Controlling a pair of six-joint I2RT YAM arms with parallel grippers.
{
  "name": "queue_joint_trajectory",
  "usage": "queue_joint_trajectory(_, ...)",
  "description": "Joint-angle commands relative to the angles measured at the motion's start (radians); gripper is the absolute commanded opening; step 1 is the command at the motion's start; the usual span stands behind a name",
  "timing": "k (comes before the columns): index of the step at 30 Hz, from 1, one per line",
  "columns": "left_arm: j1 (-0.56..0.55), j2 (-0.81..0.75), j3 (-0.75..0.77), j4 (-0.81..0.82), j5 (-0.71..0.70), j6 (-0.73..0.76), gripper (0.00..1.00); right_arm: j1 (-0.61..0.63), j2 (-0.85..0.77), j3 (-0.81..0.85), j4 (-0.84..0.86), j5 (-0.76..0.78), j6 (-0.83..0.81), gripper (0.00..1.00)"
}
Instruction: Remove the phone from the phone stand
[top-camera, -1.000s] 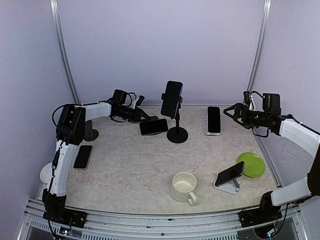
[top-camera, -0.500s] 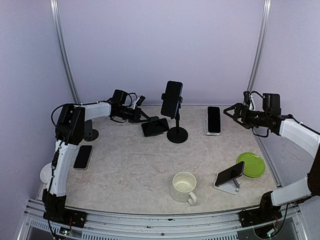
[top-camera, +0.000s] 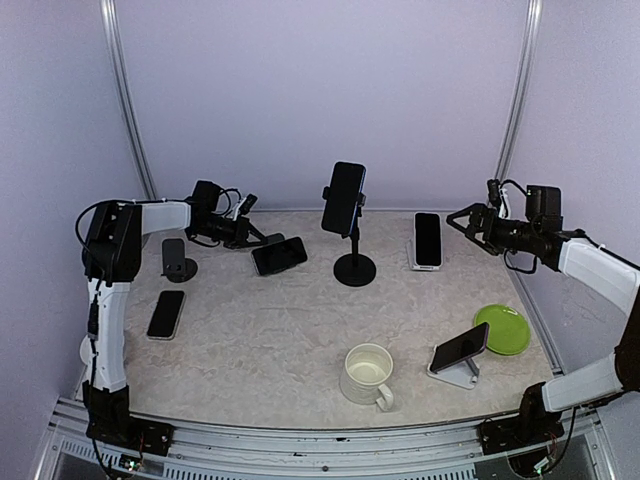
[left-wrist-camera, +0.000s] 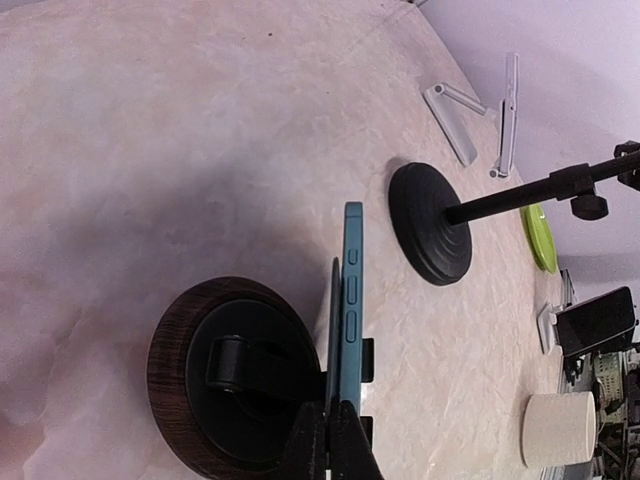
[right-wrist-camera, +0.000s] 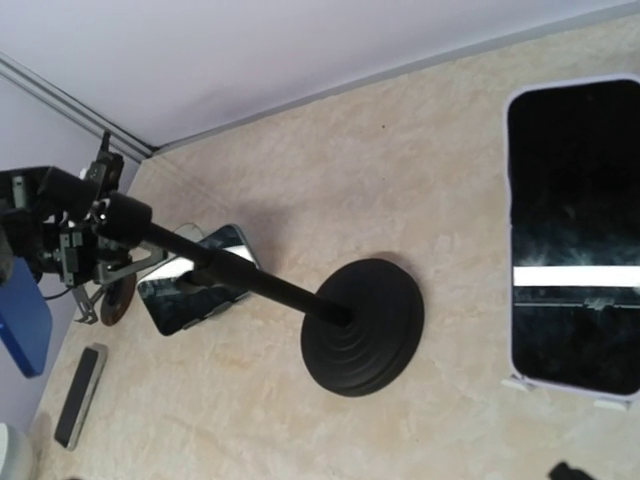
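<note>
My left gripper (top-camera: 252, 241) is shut on the left end of a teal-edged phone (top-camera: 279, 255) and holds it just above the table at the back left. In the left wrist view the phone (left-wrist-camera: 350, 300) shows edge-on between my fingertips (left-wrist-camera: 312, 440). A small black stand on a round wooden base (top-camera: 175, 262) stands empty to the left, apart from the phone; another one, right behind the held phone, shows in the left wrist view (left-wrist-camera: 180, 330). My right gripper (top-camera: 464, 222) is open and empty, hovering at the back right beside a phone leaning on a white stand (top-camera: 427, 240).
A tall black pole stand (top-camera: 355, 268) holds a phone (top-camera: 344, 198) at the back centre. A white mug (top-camera: 368, 373), a green plate (top-camera: 503, 329) and a phone on a white stand (top-camera: 459, 348) sit at the front right. Another phone (top-camera: 166, 314) lies flat at the left.
My left arm has swung left, carrying the held phone leftward away from the pole stand. The small wooden-base stand at the left now shows in full. The right arm has not moved.
</note>
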Motion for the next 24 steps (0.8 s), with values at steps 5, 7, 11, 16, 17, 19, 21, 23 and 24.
queue_joint_trajectory(5,0.095,-0.080,-0.055,-0.054,-0.100,0.053,0.02,0.010,0.006,-0.022,0.048,-0.016,0.014,1.00)
queue_joint_trajectory(7,0.102,-0.075,-0.036,-0.073,-0.125,0.068,0.08,0.011,0.007,-0.022,0.048,-0.016,0.014,1.00)
queue_joint_trajectory(11,0.099,-0.077,-0.017,-0.098,-0.187,0.077,0.28,0.011,0.004,-0.020,0.045,-0.015,0.011,1.00)
queue_joint_trajectory(16,0.091,-0.109,-0.017,-0.117,-0.292,0.072,0.56,0.011,-0.001,-0.026,0.046,-0.011,0.010,1.00)
queue_joint_trajectory(17,0.088,-0.123,-0.018,-0.118,-0.316,0.072,0.60,0.011,-0.002,-0.026,0.045,-0.011,0.011,1.00)
queue_joint_trajectory(19,0.080,-0.164,-0.032,-0.108,-0.375,0.075,0.75,0.011,-0.002,-0.028,0.049,-0.012,0.012,1.00)
queue_joint_trajectory(21,0.067,-0.218,-0.051,-0.094,-0.449,0.084,0.96,0.011,-0.001,-0.028,0.052,-0.014,0.011,1.00)
queue_joint_trajectory(23,0.050,-0.270,-0.069,-0.091,-0.543,0.101,0.99,0.011,0.002,-0.029,0.057,-0.015,0.009,1.00)
queue_joint_trajectory(24,0.040,-0.294,-0.076,-0.093,-0.583,0.121,0.99,0.011,0.002,-0.029,0.059,-0.016,0.008,1.00)
